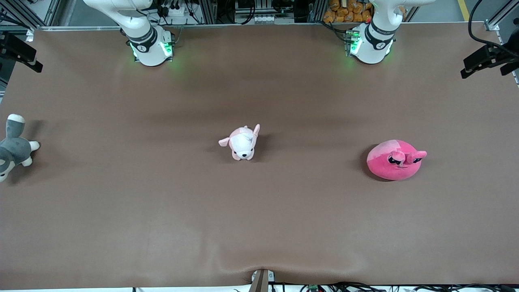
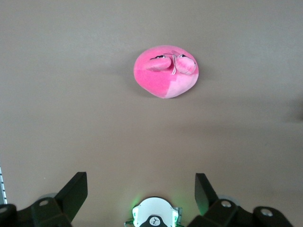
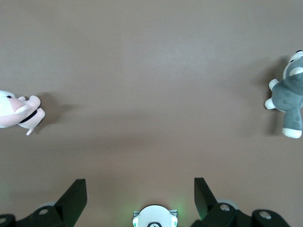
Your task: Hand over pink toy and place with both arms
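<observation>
Nothing done yet, my read: grasp, handover and placing all remain. The pink toy [image 1: 395, 159] sits untouched on the tabletop [image 1: 284, 223] toward the left arm's end, below and well apart from the left claw [image 2: 141, 191], whose fingers are spread, holding nothing. Right claw [image 3: 140, 190] likewise spread and empty, high over bare tabletop; both arms wait. Count: three plushes, namely one pink toy, one puppy plush [image 1: 242, 142], one husky plush [image 1: 14, 147]; two arms.

Pink toy [image 1: 395, 160] plush; table [image 1: 259, 211] matt brown cloth cover.
</observation>
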Available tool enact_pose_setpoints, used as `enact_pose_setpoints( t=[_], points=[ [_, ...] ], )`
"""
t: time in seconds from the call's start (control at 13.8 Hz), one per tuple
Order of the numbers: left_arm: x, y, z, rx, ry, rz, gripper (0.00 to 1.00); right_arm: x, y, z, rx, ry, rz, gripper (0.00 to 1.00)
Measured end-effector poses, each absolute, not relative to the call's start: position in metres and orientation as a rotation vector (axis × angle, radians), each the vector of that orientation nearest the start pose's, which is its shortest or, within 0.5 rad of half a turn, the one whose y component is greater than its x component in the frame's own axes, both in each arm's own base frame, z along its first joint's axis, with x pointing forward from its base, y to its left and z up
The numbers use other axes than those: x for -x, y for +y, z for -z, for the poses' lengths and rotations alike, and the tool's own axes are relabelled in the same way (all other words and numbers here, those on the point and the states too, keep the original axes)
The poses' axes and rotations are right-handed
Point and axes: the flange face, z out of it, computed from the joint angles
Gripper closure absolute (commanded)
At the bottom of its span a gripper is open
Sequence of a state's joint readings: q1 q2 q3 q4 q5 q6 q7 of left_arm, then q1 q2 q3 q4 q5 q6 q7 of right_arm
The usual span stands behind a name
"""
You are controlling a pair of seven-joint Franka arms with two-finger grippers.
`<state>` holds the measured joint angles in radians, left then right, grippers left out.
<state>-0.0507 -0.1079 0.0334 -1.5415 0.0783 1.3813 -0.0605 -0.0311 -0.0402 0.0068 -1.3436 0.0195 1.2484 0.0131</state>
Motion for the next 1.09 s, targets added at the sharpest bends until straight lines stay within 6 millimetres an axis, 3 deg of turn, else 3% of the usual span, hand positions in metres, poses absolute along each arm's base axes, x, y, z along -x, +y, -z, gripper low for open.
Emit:
enact_pose_setpoints(
  t=[1.09],
  points=[
    [-0.505,-0.002,-0.668,3.056,-0.073,-0.122,0.0,-0.5,-0.016,-0.721,3.104,0.068,-0.091,0.0]
  ],
)
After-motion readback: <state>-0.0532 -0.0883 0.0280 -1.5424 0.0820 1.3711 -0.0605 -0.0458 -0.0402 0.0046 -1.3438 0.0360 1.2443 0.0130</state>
